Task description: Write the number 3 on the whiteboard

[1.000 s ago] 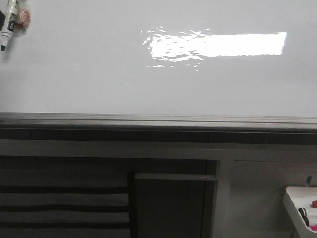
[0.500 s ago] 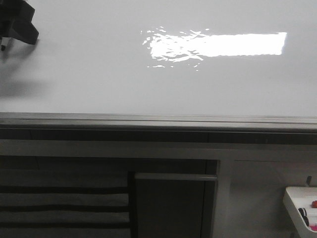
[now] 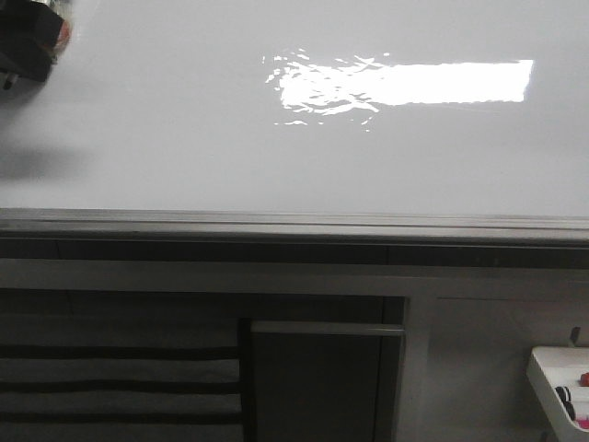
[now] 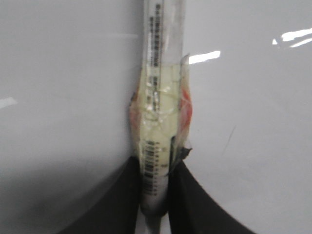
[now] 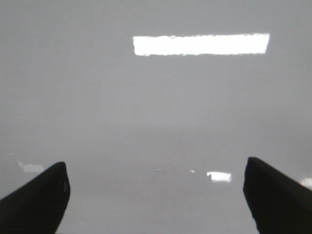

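The whiteboard fills the upper front view, glossy white with a bright light reflection and a grey edge rail along its near side. No number 3 shows on it. My left gripper is a dark shape at the board's far top left corner. In the left wrist view it is shut on a marker wrapped in yellowish tape, held over the board. A faint short dark line lies on the board beside the marker. My right gripper is open and empty over the white board surface.
Below the rail stand dark grey cabinet panels with a grey handle bar and dark slats at the lower left. A white tray with small items sits at the lower right edge.
My left gripper with the marker has shifted at the board's top left corner; the marker's white body showed a second ago, now the dark gripper covers it. A shadow has appeared at the board's left.
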You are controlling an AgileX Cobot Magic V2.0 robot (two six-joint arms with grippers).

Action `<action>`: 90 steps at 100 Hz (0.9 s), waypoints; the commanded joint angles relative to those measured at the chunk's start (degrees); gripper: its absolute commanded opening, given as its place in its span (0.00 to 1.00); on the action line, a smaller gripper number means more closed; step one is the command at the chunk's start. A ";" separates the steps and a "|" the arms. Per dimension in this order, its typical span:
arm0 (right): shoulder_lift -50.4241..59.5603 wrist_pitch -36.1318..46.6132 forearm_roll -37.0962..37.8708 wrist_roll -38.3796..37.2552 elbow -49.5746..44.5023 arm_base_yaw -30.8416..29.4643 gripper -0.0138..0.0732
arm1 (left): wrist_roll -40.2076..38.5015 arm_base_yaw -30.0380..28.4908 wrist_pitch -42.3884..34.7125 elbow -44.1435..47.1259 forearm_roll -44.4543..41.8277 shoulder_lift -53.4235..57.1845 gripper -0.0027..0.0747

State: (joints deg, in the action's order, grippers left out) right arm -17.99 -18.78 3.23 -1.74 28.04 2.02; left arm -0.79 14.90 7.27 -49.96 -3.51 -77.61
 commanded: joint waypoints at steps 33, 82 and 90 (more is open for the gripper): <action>-13.34 -17.90 -17.62 15.42 16.13 -0.36 0.91 | 15.46 7.05 22.97 -12.40 0.50 3.29 0.01; -38.30 -41.67 -53.73 64.23 28.33 6.86 0.91 | 54.74 19.36 47.16 -18.68 30.49 3.29 0.01; -41.69 -40.15 -51.16 65.31 30.08 13.19 0.91 | 55.13 21.07 47.16 -18.68 30.49 3.29 0.01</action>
State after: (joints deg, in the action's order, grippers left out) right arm -57.13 -60.77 -46.68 60.78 54.90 10.37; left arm 53.31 34.13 55.79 -66.71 24.41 -76.12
